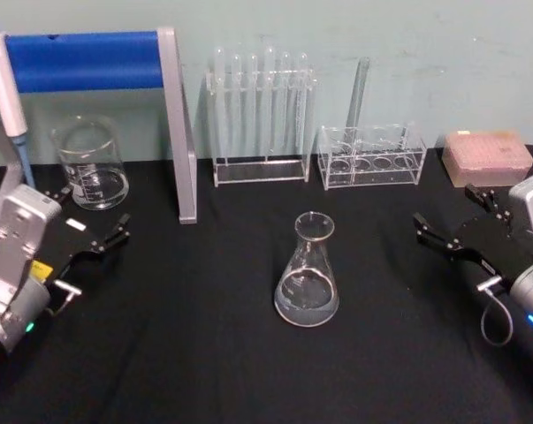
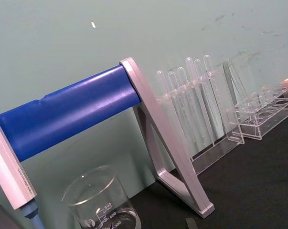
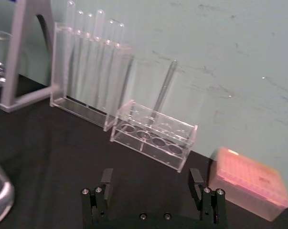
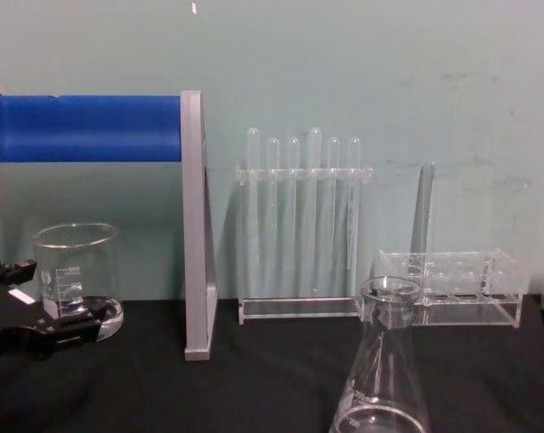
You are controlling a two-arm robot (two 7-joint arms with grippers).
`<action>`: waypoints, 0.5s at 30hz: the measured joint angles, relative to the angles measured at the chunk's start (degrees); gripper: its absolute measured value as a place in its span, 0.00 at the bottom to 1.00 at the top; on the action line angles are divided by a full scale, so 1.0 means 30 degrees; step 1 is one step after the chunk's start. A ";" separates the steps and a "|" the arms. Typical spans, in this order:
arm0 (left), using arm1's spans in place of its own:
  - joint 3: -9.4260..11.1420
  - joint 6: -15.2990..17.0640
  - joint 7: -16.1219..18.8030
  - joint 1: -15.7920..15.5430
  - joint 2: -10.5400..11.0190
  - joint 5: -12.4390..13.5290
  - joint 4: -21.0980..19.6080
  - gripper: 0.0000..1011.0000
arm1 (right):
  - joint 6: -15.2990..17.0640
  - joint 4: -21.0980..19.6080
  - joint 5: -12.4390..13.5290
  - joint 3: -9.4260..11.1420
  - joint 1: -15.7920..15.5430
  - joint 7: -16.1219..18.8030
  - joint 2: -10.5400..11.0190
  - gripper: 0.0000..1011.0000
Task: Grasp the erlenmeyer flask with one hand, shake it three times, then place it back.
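Nearest, mid-table [image 1: 204,353]: 1 flask [image 1: 308,274], upright, held by neither gripper. Either side, well apart from it, with bare black cloth between: left gripper [image 1: 94,212] and right gripper [image 1: 445,208], both spread wide, empty. Farther back, along the wall: 1 beaker [image 1: 91,163], 1 blue-barred stand [image 1: 176,124], 1 tall rack [image 1: 259,168] with 6 tubes [image 1: 253,97], 1 low rack [image 1: 372,163] with 1 tube [image 1: 358,93], 1 pink box [image 1: 487,157].

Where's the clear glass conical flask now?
Head view: the erlenmeyer flask stands upright mid-table on the black cloth, before the tall clear tube rack and low clear rack, between the left gripper and right gripper.
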 joint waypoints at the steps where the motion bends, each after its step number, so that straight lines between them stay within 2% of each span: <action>1: 0.0000 0.0000 0.0000 0.0000 0.0000 -0.0001 -0.0001 0.99 | -0.0009 -0.0168 0.0302 0.0173 -0.0172 0.0390 0.0078 0.99; 10: 0.0000 0.0000 0.0000 0.0001 0.0000 -0.0001 0.0000 0.99 | -0.0031 -0.1399 0.1846 0.1010 -0.1448 0.2313 0.0514 0.99; 15: 0.0000 -0.0001 0.0000 0.0000 0.0000 0.0000 -0.0001 0.99 | -0.0015 -0.2022 0.2538 0.1225 -0.2116 0.3403 0.0683 0.99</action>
